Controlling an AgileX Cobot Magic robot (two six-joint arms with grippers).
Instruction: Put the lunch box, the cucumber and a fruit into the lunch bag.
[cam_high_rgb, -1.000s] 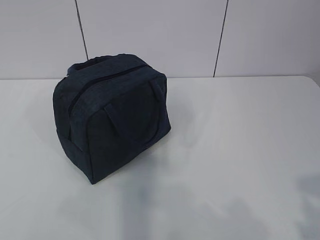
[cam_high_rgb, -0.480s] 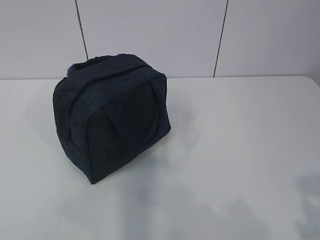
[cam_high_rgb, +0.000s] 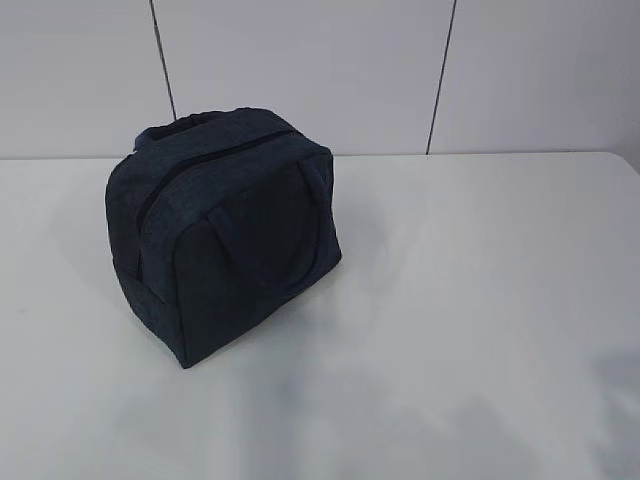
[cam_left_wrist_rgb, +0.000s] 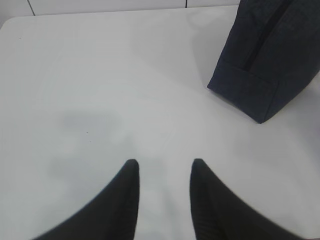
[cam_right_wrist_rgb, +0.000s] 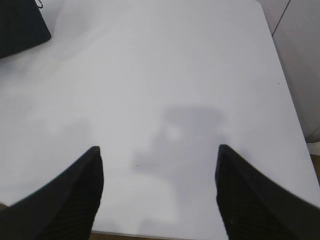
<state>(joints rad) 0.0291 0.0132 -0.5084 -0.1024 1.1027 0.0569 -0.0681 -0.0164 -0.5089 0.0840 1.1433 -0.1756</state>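
The dark navy lunch bag (cam_high_rgb: 225, 230) stands upright on the white table (cam_high_rgb: 480, 280), left of centre, with its top zipper shut and its loop handles lying against its side. It also shows in the left wrist view (cam_left_wrist_rgb: 267, 55) at the upper right and as a corner in the right wrist view (cam_right_wrist_rgb: 20, 25). My left gripper (cam_left_wrist_rgb: 163, 162) is open and empty over bare table, left of the bag. My right gripper (cam_right_wrist_rgb: 159, 148) is wide open and empty near the table's front edge. The lunch box, cucumber and fruit are out of view. Neither gripper shows in the exterior view.
A grey panelled wall (cam_high_rgb: 400, 70) runs behind the table. The table's right edge (cam_right_wrist_rgb: 287, 95) and front edge show in the right wrist view. Soft arm shadows lie on the table near the front (cam_high_rgb: 300, 410).
The bag has not moved. Only the faint shadows on the front of the table shift slightly.
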